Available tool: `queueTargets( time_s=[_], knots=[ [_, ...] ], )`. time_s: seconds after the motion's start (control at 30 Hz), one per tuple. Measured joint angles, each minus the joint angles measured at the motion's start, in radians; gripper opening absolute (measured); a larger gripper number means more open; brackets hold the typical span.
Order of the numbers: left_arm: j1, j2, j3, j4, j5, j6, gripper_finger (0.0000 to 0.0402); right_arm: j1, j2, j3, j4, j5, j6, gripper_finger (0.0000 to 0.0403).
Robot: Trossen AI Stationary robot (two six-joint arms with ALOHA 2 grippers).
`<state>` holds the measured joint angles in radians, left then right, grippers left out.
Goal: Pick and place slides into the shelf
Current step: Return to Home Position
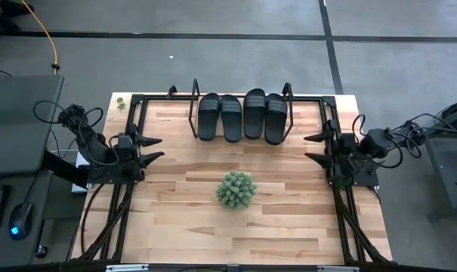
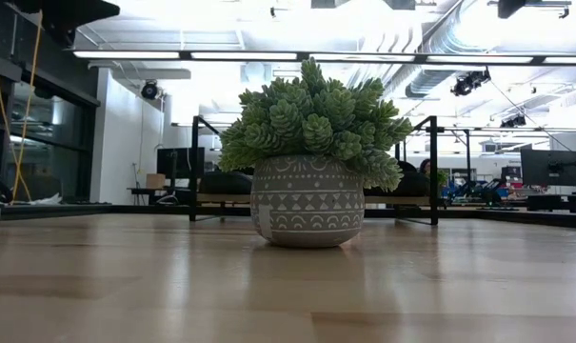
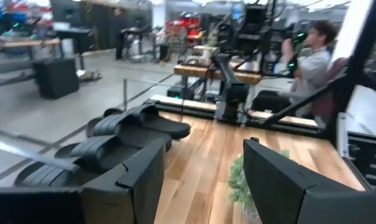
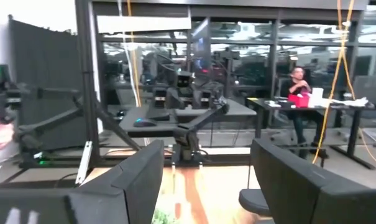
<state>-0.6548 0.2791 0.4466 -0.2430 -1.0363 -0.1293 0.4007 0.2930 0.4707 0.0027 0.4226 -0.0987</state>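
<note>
We see all four slides [image 1: 242, 115] lying side by side on the shelf [image 1: 192, 113] at the far edge of the table [image 1: 288, 227], so we judge the placing done and the return to rest the step in hand. Our left gripper [image 1: 161, 147] sits at the table's left edge and our right gripper [image 1: 306, 147] at its right, both spread apart and holding nothing, well apart from the plant [image 1: 236, 189] between them. The next move, we reckon, calls only for settling each arm at rest.
</note>
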Motion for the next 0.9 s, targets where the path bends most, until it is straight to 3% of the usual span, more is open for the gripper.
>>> queueTargets(
  time_s=[0.2, 0.6, 0.73, 0.9],
  knots=[
    [0.001, -0.074, -0.068, 0.120, 0.104, 0.117, 0.0198, -0.055, 0.000, -0.006, 0.010, -0.015, 0.022, 0.0234],
    [0.004, -0.072, -0.132, 0.186, 0.131, 0.100, 0.0198, -0.139, 0.000, -0.006, 0.009, -0.066, 0.038, 0.0234],
    [0.069, -0.073, -0.177, 0.220, 0.173, 0.081, 0.0198, -0.167, 0.000, -0.006, 0.009, -0.066, 0.039, 0.0234],
    [0.208, -0.062, -0.242, 0.278, 0.350, 0.069, 0.0198, -0.194, 0.000, -0.006, 0.009, -0.067, 0.039, 0.0234]
  ],
)
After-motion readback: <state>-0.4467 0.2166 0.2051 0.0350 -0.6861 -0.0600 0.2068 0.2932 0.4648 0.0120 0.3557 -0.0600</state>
